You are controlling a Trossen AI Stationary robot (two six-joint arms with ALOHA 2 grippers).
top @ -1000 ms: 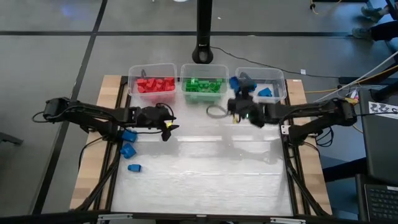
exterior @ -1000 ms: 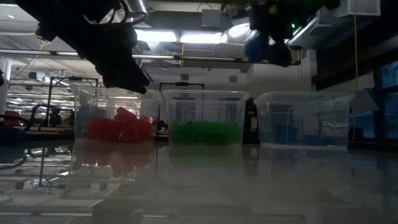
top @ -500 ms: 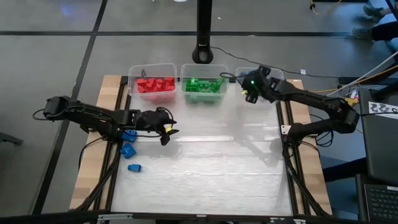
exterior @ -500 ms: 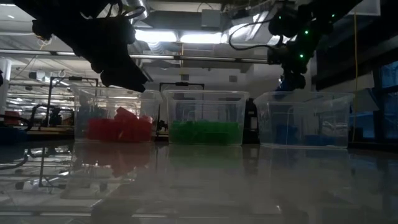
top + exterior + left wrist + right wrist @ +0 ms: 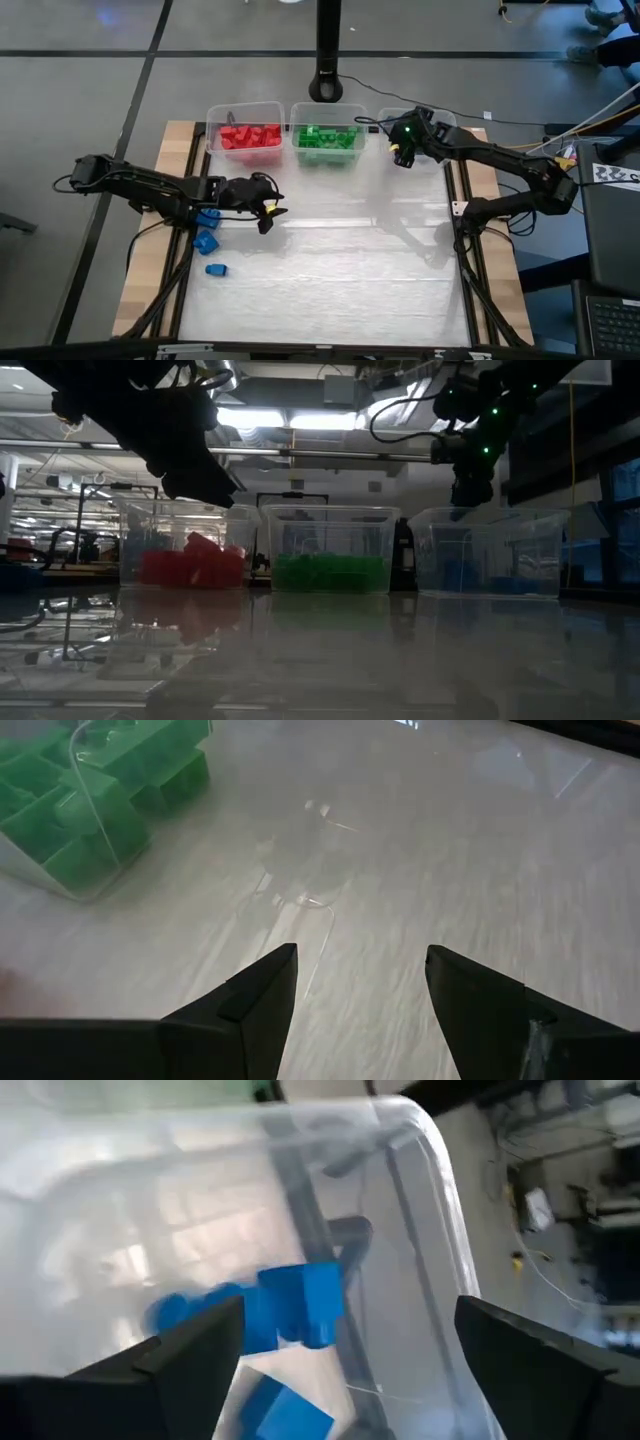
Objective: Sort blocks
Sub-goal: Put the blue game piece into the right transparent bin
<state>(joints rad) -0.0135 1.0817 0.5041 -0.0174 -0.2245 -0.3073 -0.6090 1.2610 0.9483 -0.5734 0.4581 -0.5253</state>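
Right gripper [image 5: 340, 1355] now over the far-right clear bin [image 5: 440, 1200], fingers spread wide and empty, the blue brick [image 5: 300, 1305] carried a second ago dropping free among the blue blocks inside: one more sorted. Left gripper [image 5: 355, 985] hovering half-open and empty at left, just right of three loose blue bricks [image 5: 207, 240] awaiting pickup.

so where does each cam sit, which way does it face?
High: overhead, straight down; both arms, three bins, loose blue blocks.
Low: table height, level toward the bins; arms enter from above.
Left wrist: past open left end effector at bare table, green bin.
Right wrist: past open right end effector into blue bin, blue block inside.
Shared: green bin in high, low, left wrist.
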